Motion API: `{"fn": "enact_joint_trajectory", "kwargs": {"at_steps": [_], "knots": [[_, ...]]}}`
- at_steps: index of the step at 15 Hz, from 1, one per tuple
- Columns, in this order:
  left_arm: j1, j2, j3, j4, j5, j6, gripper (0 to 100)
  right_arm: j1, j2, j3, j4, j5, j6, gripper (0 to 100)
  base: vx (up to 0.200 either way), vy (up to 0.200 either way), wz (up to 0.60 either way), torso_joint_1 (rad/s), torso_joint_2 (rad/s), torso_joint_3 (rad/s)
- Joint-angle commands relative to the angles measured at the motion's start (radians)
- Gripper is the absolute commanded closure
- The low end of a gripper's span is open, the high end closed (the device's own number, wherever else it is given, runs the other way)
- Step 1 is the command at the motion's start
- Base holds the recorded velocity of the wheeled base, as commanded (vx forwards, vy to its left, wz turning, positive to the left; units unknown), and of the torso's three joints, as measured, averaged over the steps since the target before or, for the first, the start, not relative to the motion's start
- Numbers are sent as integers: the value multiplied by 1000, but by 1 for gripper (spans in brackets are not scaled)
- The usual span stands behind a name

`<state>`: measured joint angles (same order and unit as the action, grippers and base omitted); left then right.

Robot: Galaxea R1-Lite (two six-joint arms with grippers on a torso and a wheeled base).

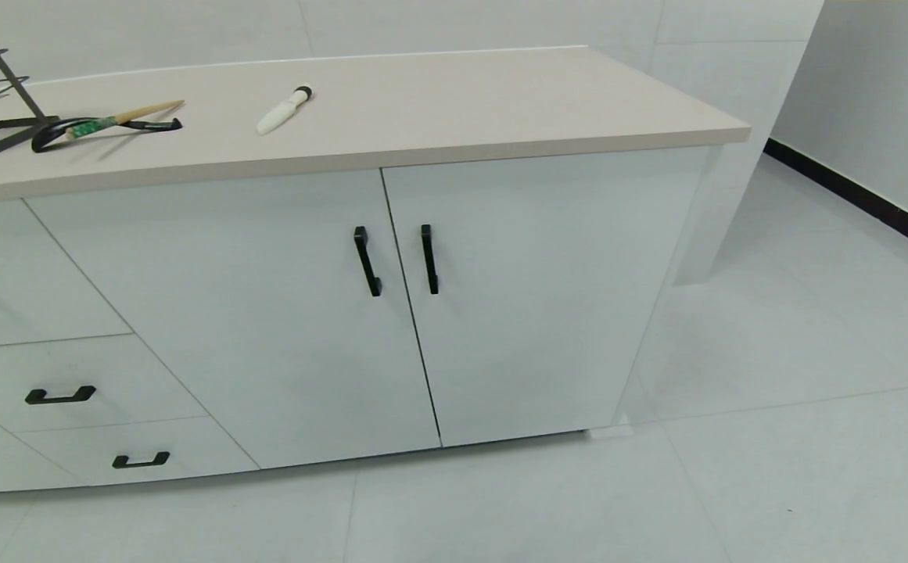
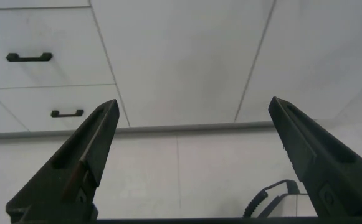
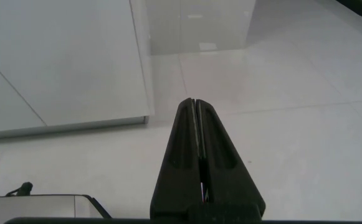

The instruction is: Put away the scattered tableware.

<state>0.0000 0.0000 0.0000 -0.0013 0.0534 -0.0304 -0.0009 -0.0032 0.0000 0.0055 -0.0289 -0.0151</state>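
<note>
A white utensil (image 1: pixel 284 111) lies flat on the surface (image 1: pixel 500 94), apart from a wooden stick (image 1: pixel 155 109) lying across a black utensil (image 1: pixel 159 126).

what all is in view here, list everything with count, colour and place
white utensil: one, white with a black end, lying mid-counter
wooden utensil: one, tan with a green band, on the counter's left part
black utensil: one, black, lying against the wooden utensil
wire rack: one, black, at the counter's far left edge
counter: one, beige, on top of the cabinets
cabinet doors: two, white with black handles, shut, under the counter
drawers: three, white with black handles, left of the doors
floor: pale tiles
left claw: one, black, open, low before the drawers
right claw: one, black, shut, over the floor
</note>
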Motion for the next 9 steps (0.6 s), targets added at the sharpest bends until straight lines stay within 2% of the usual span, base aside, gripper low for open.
{"fn": "enact_joint_trajectory", "kwargs": {"at_steps": [1, 9], "knots": [[0, 0, 0, 0, 0, 0, 0, -1, 3, 0, 1, 0, 0, 100, 0, 200, 0, -2, 2, 7], [0, 0, 0, 0, 0, 1, 0, 1, 3, 0, 1, 1, -3, 100, 0, 200, 0, -3, 1, 3]]}}
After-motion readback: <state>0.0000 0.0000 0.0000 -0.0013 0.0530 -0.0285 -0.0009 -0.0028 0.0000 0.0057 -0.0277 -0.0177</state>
